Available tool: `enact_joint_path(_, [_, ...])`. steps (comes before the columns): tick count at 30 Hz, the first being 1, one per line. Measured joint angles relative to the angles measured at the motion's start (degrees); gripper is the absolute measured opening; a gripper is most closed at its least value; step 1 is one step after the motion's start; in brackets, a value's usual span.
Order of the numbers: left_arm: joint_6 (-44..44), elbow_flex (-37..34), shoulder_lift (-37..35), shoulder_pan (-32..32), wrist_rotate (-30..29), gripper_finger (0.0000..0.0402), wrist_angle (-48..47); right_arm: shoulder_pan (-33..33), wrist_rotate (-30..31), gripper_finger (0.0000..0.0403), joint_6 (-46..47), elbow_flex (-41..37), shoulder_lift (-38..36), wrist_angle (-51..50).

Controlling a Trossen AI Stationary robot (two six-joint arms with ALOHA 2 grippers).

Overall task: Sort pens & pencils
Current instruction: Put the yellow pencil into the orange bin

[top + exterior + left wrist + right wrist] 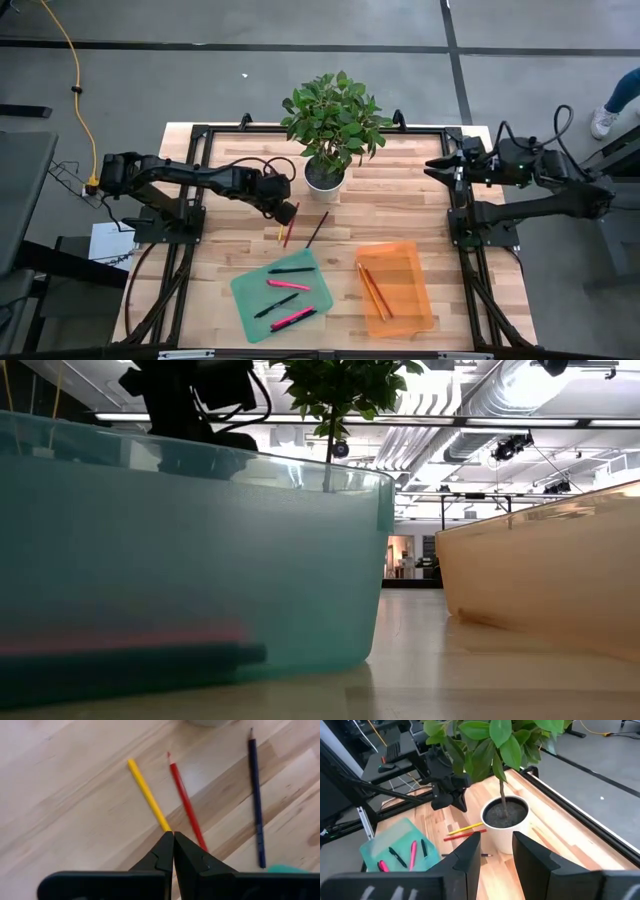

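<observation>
Pencils left on the bare table number three: a yellow pencil [148,796], a red pencil [186,805] and a dark pencil [256,797], lying close together between the white plant pot [324,175] and the green tray [247,297]. They are thin, stiff wooden sticks, light and likely to roll or skid on the smooth boards; a pinch across the middle of the shaft should keep one level, while a grip near an end would let it swing.

The left gripper [173,836] hangs over the yellow and red pair with its jaws pressed together and nothing between them. In the left wrist view its tips cover the near end of the yellow pencil, the red one passing just beside them; whether the tips touch the wood I cannot tell. The dark pencil lies apart from both.

On the high view's clock face with the pot at centre, these pencils sit at about seven o'clock, the green tray with pink and black pens [289,285] farther along the same line, and the orange tray [419,299], already holding pencils, at about five.

The right gripper [496,842] waits at the table's right edge, jaws apart and empty.
</observation>
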Motion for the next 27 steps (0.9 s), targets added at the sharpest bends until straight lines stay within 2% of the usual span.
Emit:
enact_joint_path(6, [-1.3,1.2,0.7,-1.1,-0.7,0.0001,-0.3,0.0,0.0,0.0103,-0.4,0.0,0.0,-0.8])
enact_joint_path(12, [-1.3,6.5,6.2,-3.7,-1.0,0.0001,-4.8,0.0,0.0,0.0103,-1.5,0.0,0.0,-0.8])
enact_joint_path(20, [-1.9,10.8,13.0,-3.6,4.8,0.0001,-8.6,0.0,-0.7,0.0103,-2.0,0.0,-0.1,-1.0])
enact_joint_path(27, [-5.0,11.4,14.3,-3.6,5.4,0.0001,-9.6,0.0,-1.6,0.0103,-3.2,0.0,-0.1,-2.4])
